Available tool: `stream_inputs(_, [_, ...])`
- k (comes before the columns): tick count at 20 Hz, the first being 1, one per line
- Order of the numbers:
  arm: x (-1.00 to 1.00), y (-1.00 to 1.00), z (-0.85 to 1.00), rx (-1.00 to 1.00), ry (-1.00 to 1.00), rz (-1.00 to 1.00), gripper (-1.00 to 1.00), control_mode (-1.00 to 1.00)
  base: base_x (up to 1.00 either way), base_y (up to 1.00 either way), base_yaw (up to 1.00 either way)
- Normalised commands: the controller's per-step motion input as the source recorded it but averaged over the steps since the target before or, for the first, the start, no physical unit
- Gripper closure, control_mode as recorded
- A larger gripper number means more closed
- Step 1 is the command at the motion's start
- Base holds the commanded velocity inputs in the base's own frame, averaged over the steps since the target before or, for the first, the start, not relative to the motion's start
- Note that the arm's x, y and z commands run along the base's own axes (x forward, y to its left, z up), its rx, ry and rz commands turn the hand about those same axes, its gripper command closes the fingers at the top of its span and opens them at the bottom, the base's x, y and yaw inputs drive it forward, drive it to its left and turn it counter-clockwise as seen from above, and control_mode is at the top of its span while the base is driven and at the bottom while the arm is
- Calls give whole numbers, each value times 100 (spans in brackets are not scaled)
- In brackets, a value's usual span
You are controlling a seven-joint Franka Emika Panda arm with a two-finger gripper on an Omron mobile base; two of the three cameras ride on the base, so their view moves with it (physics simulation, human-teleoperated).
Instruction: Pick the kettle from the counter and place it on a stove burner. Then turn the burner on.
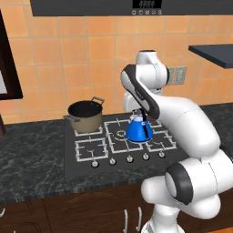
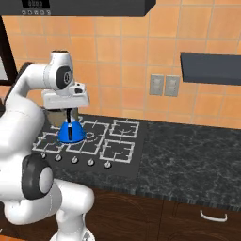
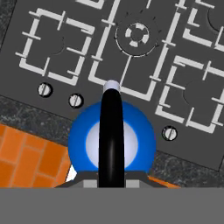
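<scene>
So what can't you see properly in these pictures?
- Gripper fingertips: hidden behind the kettle handle in the hand view.
- Part of the grate: blocked by the kettle, left base view.
- Stove knobs: too small to read settings.
- Pot: mostly behind the hand, right base view.

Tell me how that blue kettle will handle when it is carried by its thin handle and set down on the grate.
The kettle looks rigid, so it should not flex. Its thin black handle is rounded and smooth, so the body may swing or pivot under the gripper. On the wire grates of the stove, its dome base could rock if it lands off the bars.
</scene>
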Motion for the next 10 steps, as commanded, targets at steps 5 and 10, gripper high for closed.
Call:
stream_inputs(5, [56, -100, -12, 0, 5, 0, 100, -100, 0, 0, 0])
stream_inputs(10, [79, -80, -19, 0, 7, 0, 100, -100, 0, 0, 0])
